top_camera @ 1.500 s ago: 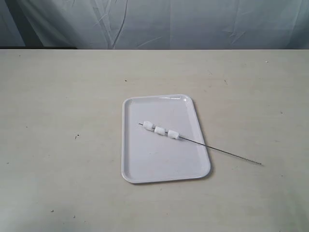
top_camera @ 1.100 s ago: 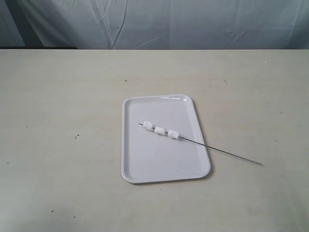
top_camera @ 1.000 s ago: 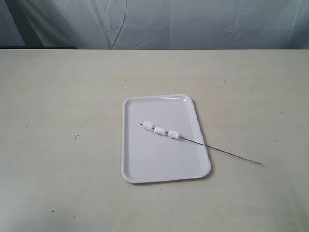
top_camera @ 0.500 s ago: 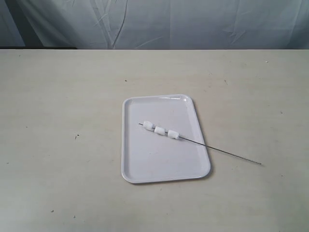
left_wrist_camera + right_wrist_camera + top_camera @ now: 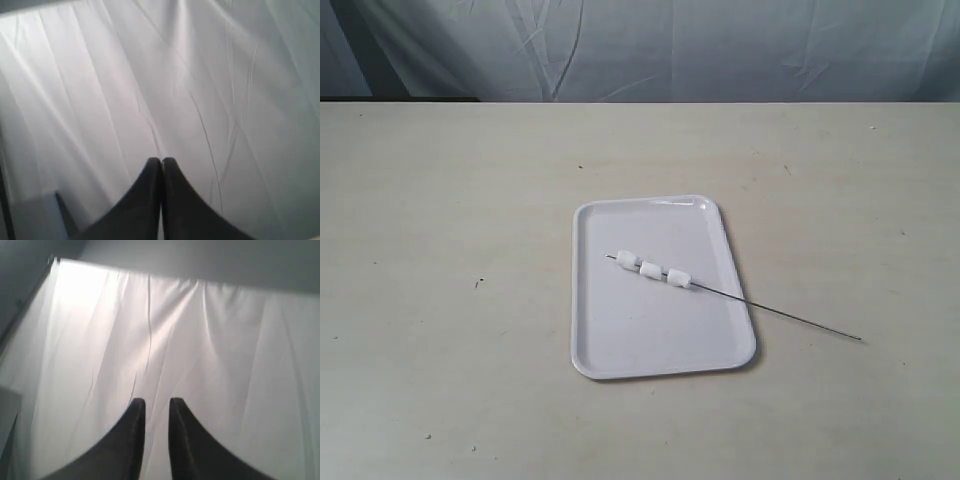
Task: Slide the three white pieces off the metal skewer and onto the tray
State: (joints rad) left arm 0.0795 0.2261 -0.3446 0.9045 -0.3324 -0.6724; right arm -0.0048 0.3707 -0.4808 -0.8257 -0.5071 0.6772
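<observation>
The glossy white tray [image 5: 620,345] lies mid-table in the exterior view. Across it rests the thin metal skewer [image 5: 790,319], its long bare end sticking out past the tray's right rim onto the table. The three white pieces [image 5: 652,269] sit threaded in a row near the skewer's left end, over the tray. Neither arm shows in the exterior view. My left gripper [image 5: 161,160] is shut with nothing in it and faces a white curtain. A small gap separates the fingers of my right gripper [image 5: 157,401], which is open, holds nothing and also faces the curtain.
The beige table [image 5: 440,220] carries a few small dark specks. A wrinkled pale curtain [image 5: 720,50] hangs behind the table's far edge.
</observation>
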